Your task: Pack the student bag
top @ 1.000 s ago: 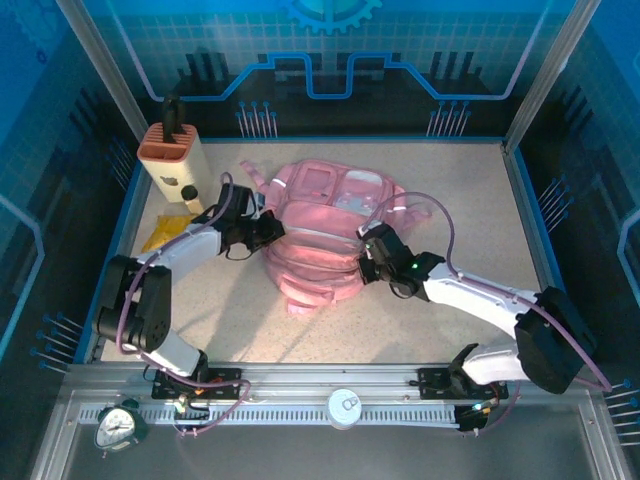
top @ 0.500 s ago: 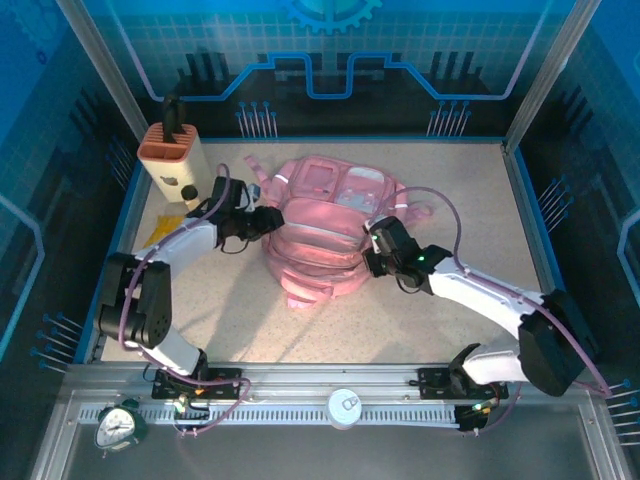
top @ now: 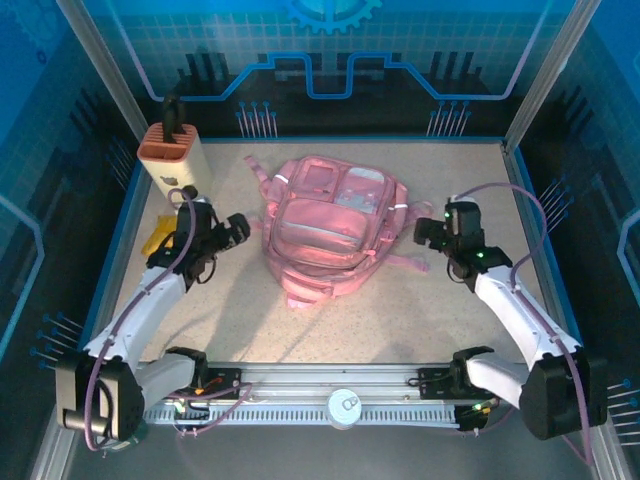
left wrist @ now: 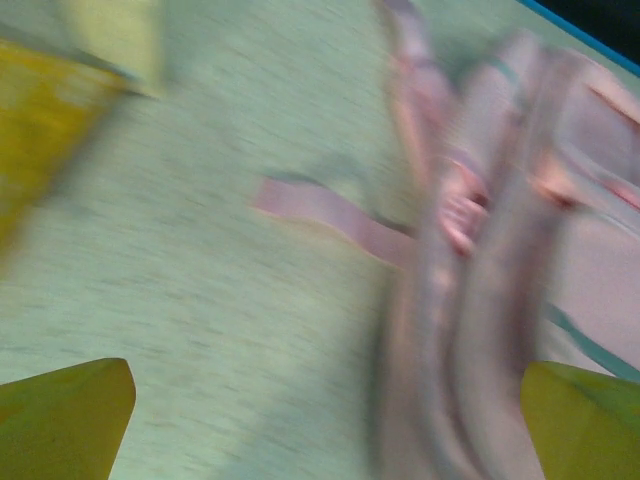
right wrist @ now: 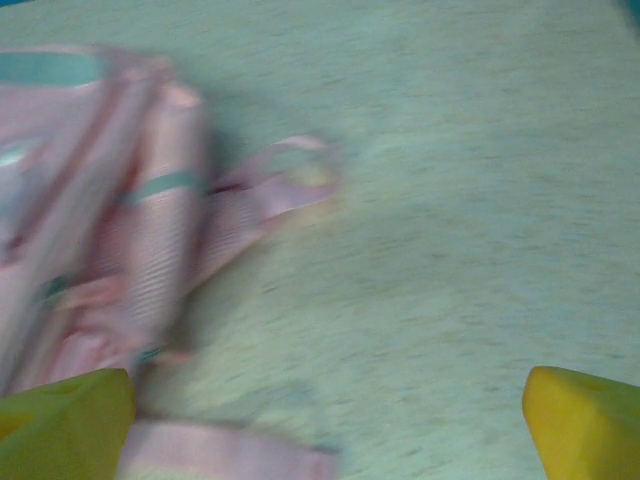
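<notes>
- Top view: the backpack (top: 325, 225) lies flat in the middle of the counter (top: 400, 320), with its front pockets facing up. The left gripper (top: 240, 227) hovers just beside the bag's left edge without touching it. The right gripper (top: 422, 232) hangs near the right edge, also clear of it. Both point in toward the bag. A tan knife block (top: 172, 155) stands in the far left corner. A flat yellow item (top: 160, 233) lies on the counter near it, beside the left arm.
- Left wrist view: the picture is blurred. The left gripper's yellow fingers (left wrist: 65, 420) sit at the two bottom corners, so the jaws are wide with nothing between them. The backpack takes up the right half. A pink strap (left wrist: 320, 215) trails from it across the bare counter. The yellow item shows in the upper left corner.
- Right wrist view: this picture is blurred too. The right gripper's yellow fingers (right wrist: 585, 425) are likewise at the bottom corners, so these jaws are wide and hold nothing. The backpack lies at the left, and a looped strap (right wrist: 290, 175) reaches out onto the counter.
</notes>
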`<state>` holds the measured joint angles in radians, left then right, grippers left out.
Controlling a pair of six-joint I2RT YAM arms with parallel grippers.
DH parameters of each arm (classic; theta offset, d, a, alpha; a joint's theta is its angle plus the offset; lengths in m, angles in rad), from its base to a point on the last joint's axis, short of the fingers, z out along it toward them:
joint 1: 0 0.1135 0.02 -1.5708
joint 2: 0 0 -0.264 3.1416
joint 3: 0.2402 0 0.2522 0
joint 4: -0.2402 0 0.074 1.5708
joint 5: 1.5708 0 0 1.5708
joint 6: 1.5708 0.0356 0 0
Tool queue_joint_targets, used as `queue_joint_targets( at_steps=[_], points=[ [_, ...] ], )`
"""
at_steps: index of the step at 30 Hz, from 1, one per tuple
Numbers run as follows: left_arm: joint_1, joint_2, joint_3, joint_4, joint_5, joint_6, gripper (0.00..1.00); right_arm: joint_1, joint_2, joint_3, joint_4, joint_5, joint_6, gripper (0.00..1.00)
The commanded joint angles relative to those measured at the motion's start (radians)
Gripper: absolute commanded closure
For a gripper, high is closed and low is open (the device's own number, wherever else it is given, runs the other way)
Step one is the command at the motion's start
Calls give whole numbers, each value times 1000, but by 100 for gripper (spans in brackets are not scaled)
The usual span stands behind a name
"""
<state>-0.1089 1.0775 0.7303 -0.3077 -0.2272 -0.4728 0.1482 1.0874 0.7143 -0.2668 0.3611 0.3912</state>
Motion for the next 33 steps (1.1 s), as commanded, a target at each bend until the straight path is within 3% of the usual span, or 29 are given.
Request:
queue_joint_targets(
  at_steps=[1,3,8,15,17,20,22,33],
  points=[
    [53,-16,-101,133,-351,149,1,-87,10,-109,251,96,-43,0],
    [84,-7,-204,353,-332,255,1,-137,48,-177,404,80,-88,0],
    [98,104,-403,879,-115,391,1,-159,202,-332,876,-83,-214,0],
    [101,333,-426,1258,72,447,1,-161,364,-305,1064,-327,-315,0],
    [100,399,-410,1281,99,458,1,-132,382,-315,1087,-337,-357,0],
    [98,490,-409,1372,123,475,1,-91,465,-392,1323,-306,-397,0],
    [100,472,-367,1264,75,452,1,-91,454,-327,1183,-241,-369,0],
    [94,476,-362,1261,63,458,1,-64,457,-326,1185,-212,-396,0]
  ],
)
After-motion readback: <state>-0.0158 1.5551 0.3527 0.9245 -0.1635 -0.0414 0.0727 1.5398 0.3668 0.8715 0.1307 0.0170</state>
